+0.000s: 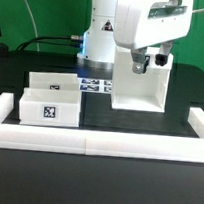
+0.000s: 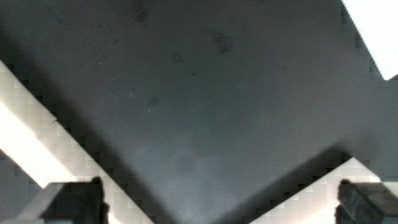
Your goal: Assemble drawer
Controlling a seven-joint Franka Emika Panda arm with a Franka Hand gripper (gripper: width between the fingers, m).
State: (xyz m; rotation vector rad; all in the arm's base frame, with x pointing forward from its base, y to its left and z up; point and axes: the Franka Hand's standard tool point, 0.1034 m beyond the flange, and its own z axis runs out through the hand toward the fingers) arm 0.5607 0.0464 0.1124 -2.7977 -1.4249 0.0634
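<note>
Overhead, the fingers [image 2: 71, 204] stood wide apart with nothing held between them; the wrist view showed dark bench [image 2: 214, 110] and white strips in the gap. In the exterior view the Panda arm [image 1: 137, 23] hung over the upper front of the box housing [image 1: 141, 91], and whether the fingers touched it could not be told.

That housing stood upright on the bench toward the exterior view's right, a tall white block. The two trays sat well apart from it, toward the exterior view's left. The nearer tray [image 1: 49, 109] showed a black-and-white marker on its front face. The farther tray [image 1: 53, 83] lay just behind it, close enough that any gap could not be made out, and it carried a marker too.

The marker board [image 1: 94, 86] lay flat between the farther tray and the housing. White border rails [image 1: 106, 144] ran along the near edge and both sides of the bench.
</note>
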